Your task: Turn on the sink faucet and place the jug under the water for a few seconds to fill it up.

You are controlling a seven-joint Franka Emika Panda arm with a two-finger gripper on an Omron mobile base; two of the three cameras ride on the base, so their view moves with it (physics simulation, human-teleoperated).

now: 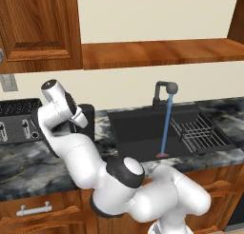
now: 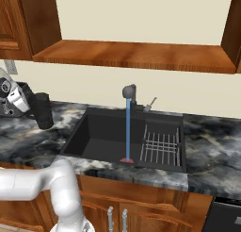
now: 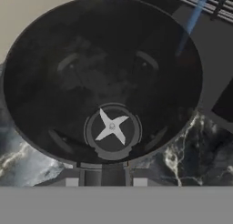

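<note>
You see no brand, label or readable writing anywhere, and you can count one sink faucet (image 1: 166, 92) pouring one blue stream of water (image 1: 165, 126) into one black sink (image 1: 143, 131) with one wire rack (image 1: 200, 131). One jug (image 2: 43, 110) stands upright on the marble counter (image 2: 214, 146) left of the sink (a four-pointed blade shows at its bottom in the hand view). The tool (image 3: 105, 178) sits at the jug's handle, and you cannot tell whether it pinches it.

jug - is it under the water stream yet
No, the jug stands on the counter left of the sink, apart from the water.
</note>
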